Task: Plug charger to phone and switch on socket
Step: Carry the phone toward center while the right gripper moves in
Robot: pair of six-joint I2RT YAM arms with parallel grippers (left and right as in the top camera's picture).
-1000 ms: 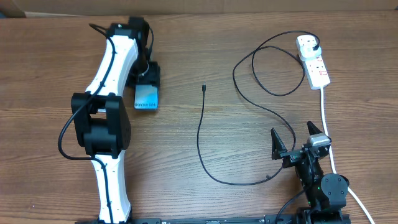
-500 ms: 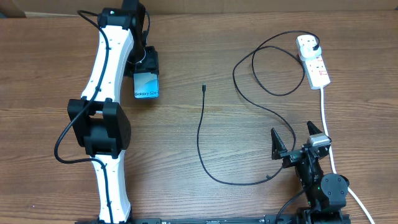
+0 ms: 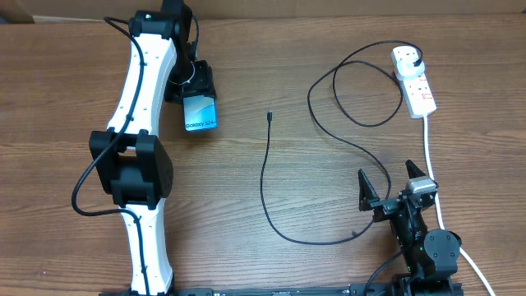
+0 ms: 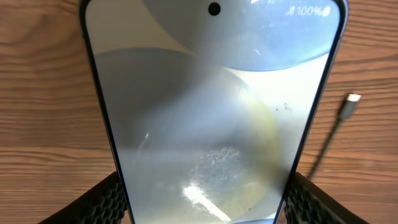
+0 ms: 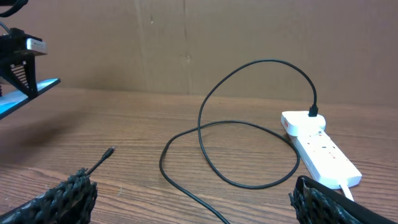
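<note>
1. Left hand [image 3: 194,92]: clamped on the two long edges of the phone [image 3: 200,113], screen lit and facing up. The right wrist view shows the phone raised off the surface [image 3: 246,263] and slightly tilted.
2. Right hand [image 3: 388,182]: jaws wide apart and empty, near the front edge, just beside the thick white cord [image 3: 429,148].
3. Charger [image 3: 263,177]: the cable loops across the middle of the surface. Its free connector [image 3: 269,115] lies flat to the phone's right, apart from it. The plug [image 3: 419,59] sits in the socket [image 3: 415,82] at far right. The switch position is too small to tell.
4. Step in hand (judged): bringing the phone towards the connector for mating.
5. Port: not visible. The left wrist view puts the front-camera hole at the end away from the fingers [image 4: 109,199], so the port is probably at the opposite end, clear of the fingers.
6. Advice: set the phone flat with its port end facing the connector, keeping the hold on the long edges, clear of that end.
7. The right hand should pinch the connector just behind its tip, in line with the cable, so it cannot swivel.
8. Risks: the thin cable may spring or drag, and the phone may slide on the wood under the push. Brace it with the left hand.
</note>
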